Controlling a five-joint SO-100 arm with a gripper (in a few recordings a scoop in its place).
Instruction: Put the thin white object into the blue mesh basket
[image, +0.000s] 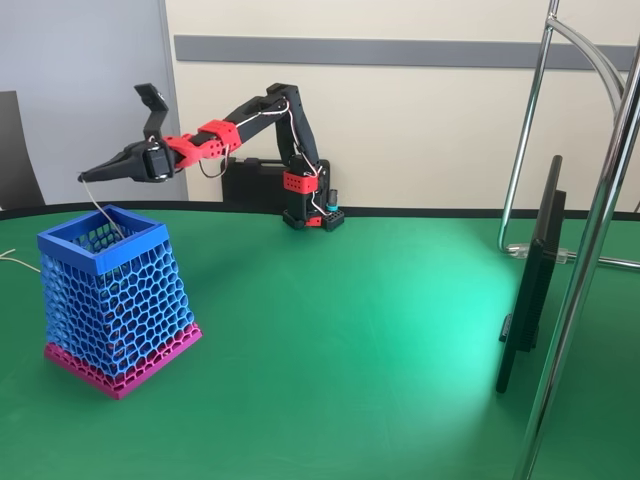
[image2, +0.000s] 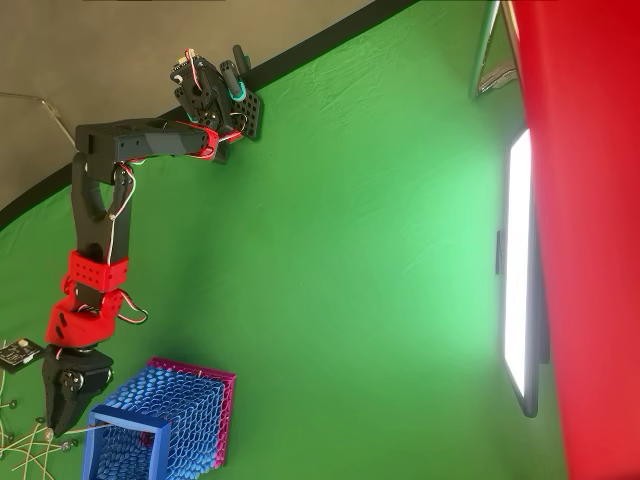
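Observation:
The blue mesh basket (image: 112, 296) stands at the left of the green table on its magenta base; in the overhead view the blue mesh basket (image2: 160, 428) sits at the bottom left. My gripper (image: 86, 178) hovers just above and left of the basket's rim, shut on the thin white object (image: 106, 211). The strand slants down from the fingertips, and its lower end reaches inside the basket's opening. From above, the gripper (image2: 62, 425) points at the rim's left edge.
A dark monitor (image: 530, 290) and a chrome stand (image: 600, 200) occupy the right side. A black case (image: 250, 185) lies behind the arm's base. Loose white strands (image2: 25, 450) lie left of the basket. A red bar (image2: 590, 200) blocks the overhead view's right edge.

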